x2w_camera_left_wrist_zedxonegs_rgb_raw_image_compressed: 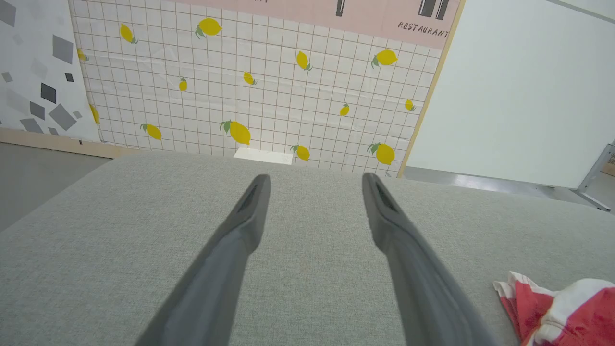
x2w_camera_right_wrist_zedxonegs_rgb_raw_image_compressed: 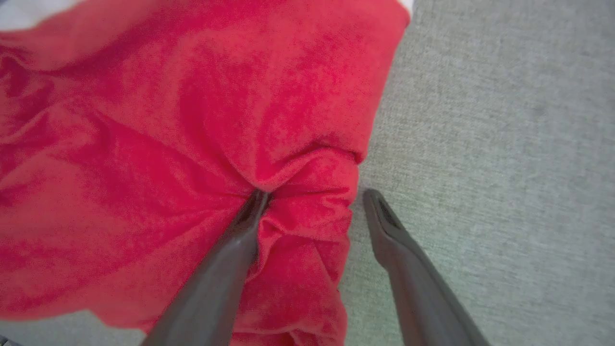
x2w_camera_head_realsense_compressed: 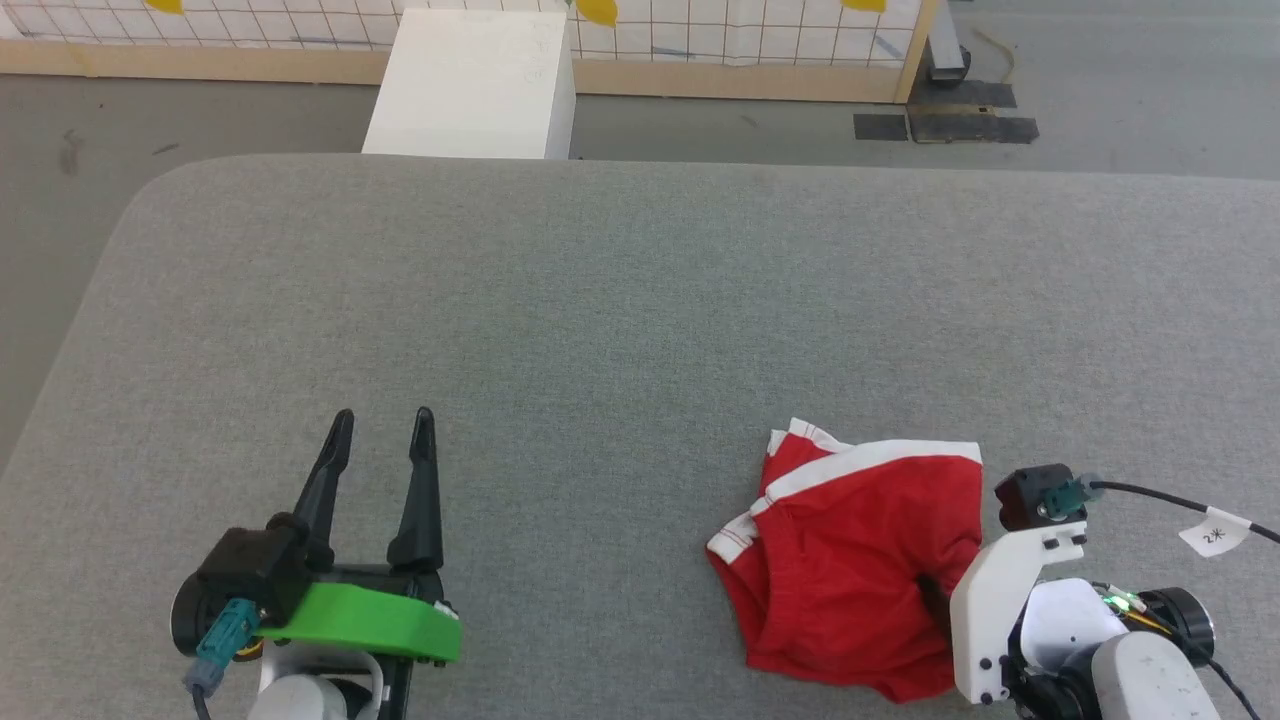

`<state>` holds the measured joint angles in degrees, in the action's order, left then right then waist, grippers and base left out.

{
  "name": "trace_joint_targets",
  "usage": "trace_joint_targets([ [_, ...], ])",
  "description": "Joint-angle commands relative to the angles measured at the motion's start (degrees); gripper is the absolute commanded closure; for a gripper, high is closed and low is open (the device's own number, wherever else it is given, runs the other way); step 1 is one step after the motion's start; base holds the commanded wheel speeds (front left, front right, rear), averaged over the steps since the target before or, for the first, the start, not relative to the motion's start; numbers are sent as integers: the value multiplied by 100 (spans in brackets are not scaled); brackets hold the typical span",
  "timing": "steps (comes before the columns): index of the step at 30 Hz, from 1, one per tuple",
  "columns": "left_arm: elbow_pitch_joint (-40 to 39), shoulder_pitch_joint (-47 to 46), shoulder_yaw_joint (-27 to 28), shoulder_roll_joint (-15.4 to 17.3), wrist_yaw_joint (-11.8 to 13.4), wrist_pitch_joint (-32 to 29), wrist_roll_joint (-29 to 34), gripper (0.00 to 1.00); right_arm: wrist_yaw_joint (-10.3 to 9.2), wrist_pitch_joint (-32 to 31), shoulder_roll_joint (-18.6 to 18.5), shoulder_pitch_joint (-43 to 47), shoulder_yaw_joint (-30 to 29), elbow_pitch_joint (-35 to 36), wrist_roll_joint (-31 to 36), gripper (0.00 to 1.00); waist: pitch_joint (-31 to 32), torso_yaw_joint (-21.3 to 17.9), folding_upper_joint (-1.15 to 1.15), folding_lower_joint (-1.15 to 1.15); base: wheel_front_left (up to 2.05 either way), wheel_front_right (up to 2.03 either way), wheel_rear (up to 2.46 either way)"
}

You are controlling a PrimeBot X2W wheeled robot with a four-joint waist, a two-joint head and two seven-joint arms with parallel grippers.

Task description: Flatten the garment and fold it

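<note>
Clearly, the right fingers (x2w_camera_right_wrist_zedxonegs_rgb_raw_image_compressed: 226, 259) stood apart, one tip dug into the crumpled red shorts (x2w_camera_head_realsense_compressed: 860, 560) at lower right of the grey table (x2w_camera_head_realsense_compressed: 640, 300); the left fingers (x2w_camera_head_realsense_compressed: 420, 490) sat apart at lower left.

In the head view a white bracket (x2w_camera_head_realsense_compressed: 985, 600) hides most of the right gripper (x2w_camera_right_wrist_zedxonegs_rgb_raw_image_compressed: 315, 194) and the edge of the shorts (x2w_camera_head_realsense_compressed: 860, 560) beside it. Both wrist views cut the shorts off at their borders. The cable tag (x2w_camera_head_realsense_compressed: 1213, 530) bears a mark too small to read.

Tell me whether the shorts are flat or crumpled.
Crumpled: the garment lies bunched and creased, its edges folded over.
</note>
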<state>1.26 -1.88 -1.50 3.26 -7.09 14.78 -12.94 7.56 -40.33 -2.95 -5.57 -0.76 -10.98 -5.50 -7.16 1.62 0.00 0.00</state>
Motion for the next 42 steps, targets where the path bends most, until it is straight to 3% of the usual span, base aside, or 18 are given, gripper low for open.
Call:
trace_joint_targets([
  [1,11,-13,3,4,-40,22,-28,0,-8,-11,7,-47,12,-132,2,67,9,10,0,0,0,0,0],
  [2,14,-16,-7,3,-40,22,-30,0,-8,-5,7,-68,31,-177,-1,93,11,18,0,0,0,0,0],
  [3,17,-20,-19,1,-40,22,-32,0,-8,13,7,-88,59,-209,-1,100,18,24,0,0,0,0,0],
  [8,27,20,29,-1,-40,22,-39,0,-8,54,-26,-242,317,-178,97,100,106,-52,0,0,0,0,0],
  [12,-10,201,244,-10,-38,22,-40,0,-8,-26,-212,-427,792,-62,29,100,199,-392,0,0,0,0,0],
  [19,-111,221,237,-26,-39,22,-14,0,-8,-313,-1116,-932,1766,152,-252,100,29,-1378,0,0,0,0,0],
  [25,-119,21,101,10,-39,22,56,0,-8,-334,-1862,-1395,2171,80,-425,100,-257,-2162,0,0,0,0,0],
  [31,-168,-191,12,205,-39,22,112,0,-8,-39,-2340,-1902,2143,-263,-369,100,-680,-2637,0,0,0,0,0],
  [42,-539,-475,51,864,-39,-149,231,0,-8,846,-2925,-2777,1418,-1211,89,100,-1811,-2674,0,0,0,0,0],
])
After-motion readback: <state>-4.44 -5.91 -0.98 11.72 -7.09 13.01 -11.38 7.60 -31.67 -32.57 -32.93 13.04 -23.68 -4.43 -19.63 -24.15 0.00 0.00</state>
